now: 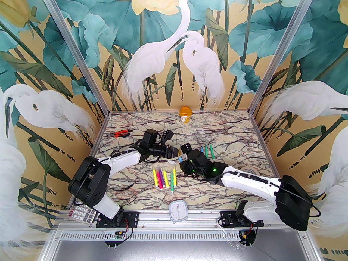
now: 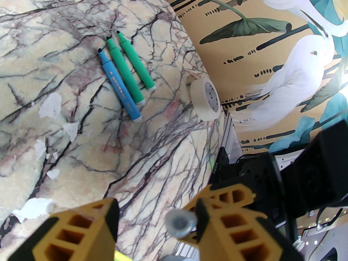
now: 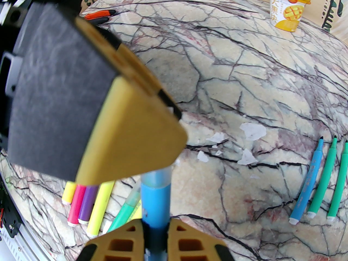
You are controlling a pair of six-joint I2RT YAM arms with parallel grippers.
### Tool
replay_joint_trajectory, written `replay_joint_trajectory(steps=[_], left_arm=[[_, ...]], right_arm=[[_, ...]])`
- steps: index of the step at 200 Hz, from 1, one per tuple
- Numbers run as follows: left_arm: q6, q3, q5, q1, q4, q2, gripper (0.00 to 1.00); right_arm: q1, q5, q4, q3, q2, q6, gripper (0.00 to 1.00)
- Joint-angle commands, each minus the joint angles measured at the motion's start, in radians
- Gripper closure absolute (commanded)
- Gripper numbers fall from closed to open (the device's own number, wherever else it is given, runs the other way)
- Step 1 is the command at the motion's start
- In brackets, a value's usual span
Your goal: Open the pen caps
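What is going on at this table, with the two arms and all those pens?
The robot is taking caps off pens. The right gripper is shut on a blue pen and holds it above the table. The left gripper has its jaws on either side of that pen's clear cap, not yet clamped. Three uncapped pens, one blue and two green, lie side by side on the table. A row of other pens lies nearer the arms, seemingly still capped.
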Motion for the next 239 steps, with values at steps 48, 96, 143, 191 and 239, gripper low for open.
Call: replay_joint_trajectory(steps=[48,96,143,191,239], left_arm=[[-0.016,0.044,0.060,-0.007,0.035,0.035,0.67],[-0.032,0.038,0.074,-0.007,0.053,0.040,0.74],[-0.040,0.039,0.078,-0.007,0.058,0.039,0.85],[-0.055,0.046,0.077,-0.007,0.051,0.040,0.91],[-0.079,0.059,0.091,-0.005,0.051,0.029,0.95]], right_arm=[[-0.001,0.004,0.025,0.032,0.020,-0.017,0.94],[-0.001,0.039,0.034,0.030,0.016,-0.012,0.94],[-0.002,0.062,0.036,0.032,0.021,-0.008,0.87],[-0.003,0.062,0.042,0.015,0.035,-0.005,0.59],[-0.003,0.053,0.064,0.003,0.069,-0.003,0.60]])
